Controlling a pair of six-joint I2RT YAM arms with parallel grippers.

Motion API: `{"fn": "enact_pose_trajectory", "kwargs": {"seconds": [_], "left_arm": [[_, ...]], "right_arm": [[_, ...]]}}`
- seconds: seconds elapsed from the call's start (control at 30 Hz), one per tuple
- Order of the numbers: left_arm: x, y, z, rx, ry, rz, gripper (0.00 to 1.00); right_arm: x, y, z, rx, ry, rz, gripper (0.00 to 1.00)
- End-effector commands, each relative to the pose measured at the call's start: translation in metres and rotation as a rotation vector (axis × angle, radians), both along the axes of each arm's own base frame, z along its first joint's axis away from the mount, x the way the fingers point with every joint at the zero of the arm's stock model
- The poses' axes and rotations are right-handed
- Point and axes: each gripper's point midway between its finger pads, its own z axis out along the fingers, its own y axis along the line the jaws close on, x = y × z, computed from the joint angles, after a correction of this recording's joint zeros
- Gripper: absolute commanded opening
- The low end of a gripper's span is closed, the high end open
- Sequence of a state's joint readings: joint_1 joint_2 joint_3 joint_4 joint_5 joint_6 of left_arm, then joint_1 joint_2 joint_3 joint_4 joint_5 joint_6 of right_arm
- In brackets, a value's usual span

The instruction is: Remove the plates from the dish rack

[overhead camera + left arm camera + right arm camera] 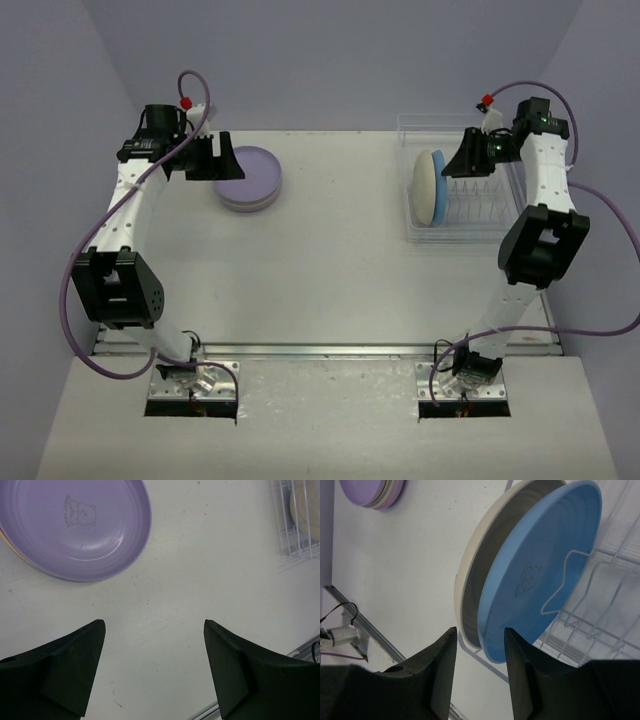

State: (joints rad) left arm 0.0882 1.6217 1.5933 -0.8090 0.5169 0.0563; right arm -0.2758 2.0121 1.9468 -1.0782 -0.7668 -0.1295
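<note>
Left wrist view: the lavender plate (75,525) is cut off by the top and left edges. The lower plates (15,549) show only as thin slivers, count undetermined. The dish rack (295,540) is clipped at the right edge. Right wrist view: the cream plate (470,575) is mostly hidden behind the blue plate (535,575). Whether the fingers of the right gripper (480,632) press the rims is unclear.

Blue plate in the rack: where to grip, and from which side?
Pinch the blue plate by its upper rim, coming from above. It stands on edge between the dish rack wires with the cream plate close against one face, so only the rim is free.
</note>
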Motion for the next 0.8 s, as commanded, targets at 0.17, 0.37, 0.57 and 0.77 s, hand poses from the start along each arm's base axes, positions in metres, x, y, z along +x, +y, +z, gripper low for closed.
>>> {"fn": "enact_pose_trajectory", "kwargs": {"seconds": [0.17, 0.37, 0.57, 0.77], "left_arm": [[0.002, 0.000, 0.018, 0.010, -0.086, -0.008, 0.78], [0.001, -0.003, 0.021, 0.000, -0.086, -0.017, 0.78], [0.001, -0.003, 0.021, -0.004, -0.084, -0.018, 0.78], [0.003, -0.005, 0.018, -0.017, -0.072, -0.020, 0.78]], "right_arm": [[0.001, 0.022, -0.015, 0.136, 0.060, 0.049, 0.30], [-0.004, 0.030, -0.008, 0.239, 0.095, 0.059, 0.18], [0.002, 0.009, 0.014, 0.398, 0.100, 0.004, 0.09], [-0.006, -0.001, 0.042, 0.469, 0.045, 0.015, 0.03]]}}
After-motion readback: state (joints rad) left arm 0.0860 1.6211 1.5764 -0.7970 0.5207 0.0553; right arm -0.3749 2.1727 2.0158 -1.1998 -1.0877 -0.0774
